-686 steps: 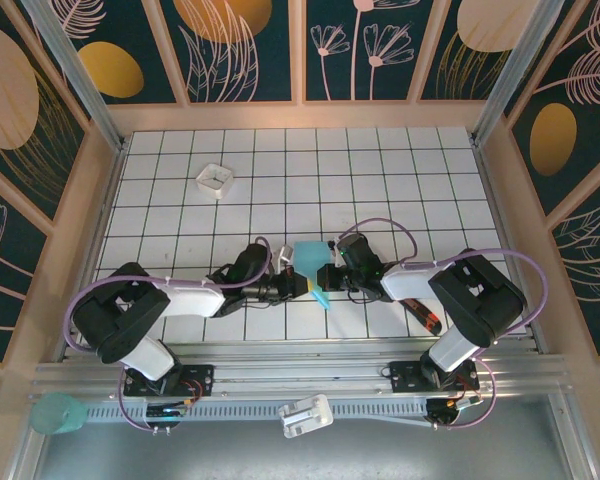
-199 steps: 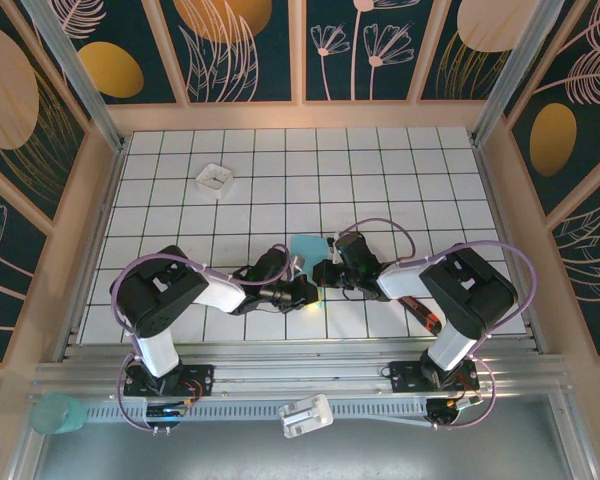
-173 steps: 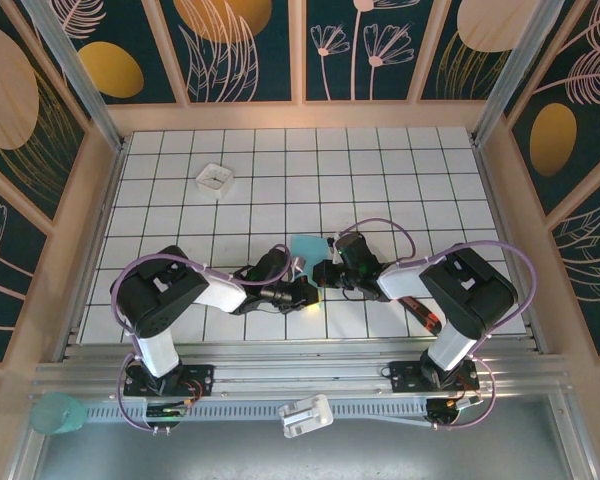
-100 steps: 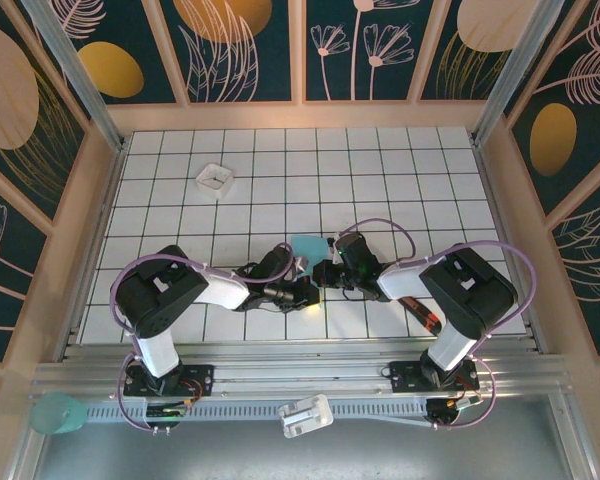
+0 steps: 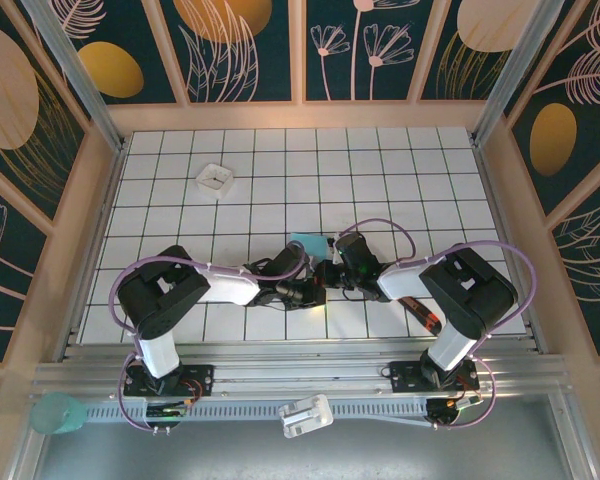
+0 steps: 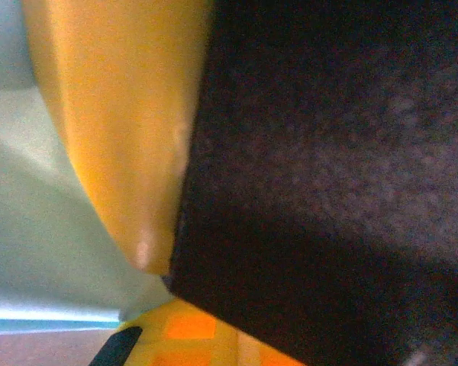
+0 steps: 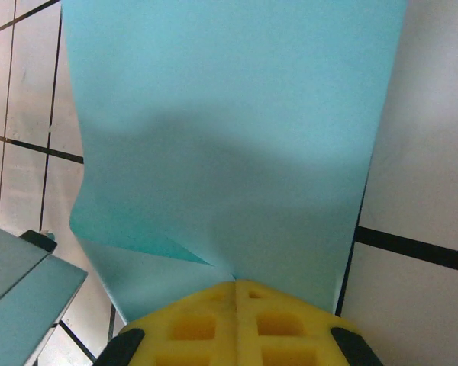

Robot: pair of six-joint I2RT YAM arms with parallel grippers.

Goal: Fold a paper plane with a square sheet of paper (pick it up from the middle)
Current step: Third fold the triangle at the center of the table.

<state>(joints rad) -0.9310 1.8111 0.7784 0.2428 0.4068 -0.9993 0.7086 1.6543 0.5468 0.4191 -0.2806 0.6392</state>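
The turquoise sheet of paper (image 5: pixel 308 243), partly folded, lies on the grid table just beyond both grippers, and most of it is hidden under them. My right gripper (image 5: pixel 327 272) is shut on it. In the right wrist view its yellow fingertips (image 7: pixel 235 284) meet on a crease of the paper (image 7: pixel 229 137), which fans out over the tiles. My left gripper (image 5: pixel 315 293) is shut and pressed close against the right one. Pale paper (image 6: pixel 30 229) reaches its yellow fingers (image 6: pixel 191 334), but I cannot tell whether it is pinched. No finished paper plane is in view.
A small white square tray (image 5: pixel 215 179) sits at the back left. A red-and-black tool (image 5: pixel 425 315) lies under the right arm. A teal cup (image 5: pixel 58 412) and a white part (image 5: pixel 306 415) rest off the table in front of the rail.
The left gripper has slid right, closer to the right gripper, and covers more of the paper. Earlier the paper was held higher between both grippers. The right arm has barely moved.
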